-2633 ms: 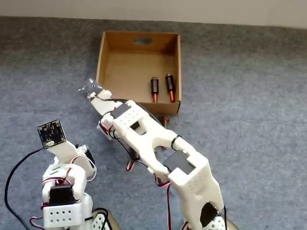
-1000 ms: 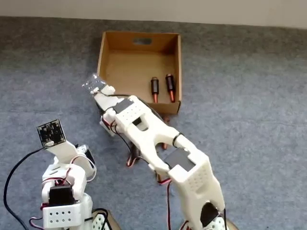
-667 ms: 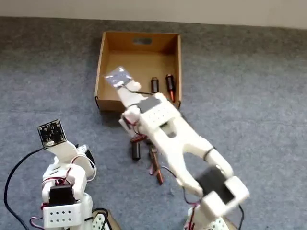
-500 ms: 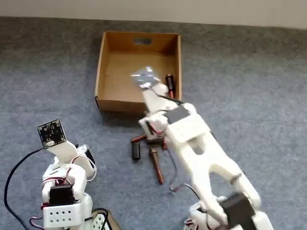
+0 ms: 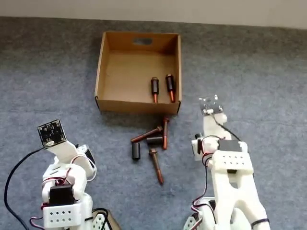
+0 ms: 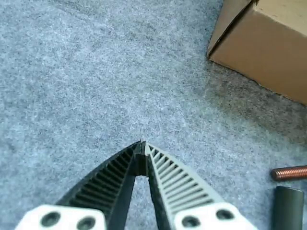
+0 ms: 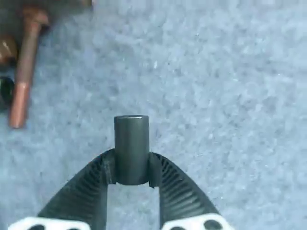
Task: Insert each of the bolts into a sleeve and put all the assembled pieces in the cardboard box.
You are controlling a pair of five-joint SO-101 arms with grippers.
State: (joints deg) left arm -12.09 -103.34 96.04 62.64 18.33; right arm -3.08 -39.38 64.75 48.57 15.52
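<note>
1. Pinching a short black sleeve (image 7: 130,143) by its near end, the right jaws hold it above the grey, felt-like counter (image 5: 268,72). Its long axis points straight ahead out of the jaws.
2. Loose copper-coloured bolts lie to the left of that sleeve, between the two arms. The nearest bolt (image 5: 165,133) lies lengthwise toward the cardboard box (image 5: 100,72).
3. The left jaws, pressed together and empty, hover over the counter near the box corner and beside the pile. That arm looks well placed to fetch a bolt.
4. Sleeves are smooth tubes and bolts are threaded rods, so both could roll. Two assembled pieces (image 5: 154,89) rest in the box.
</note>
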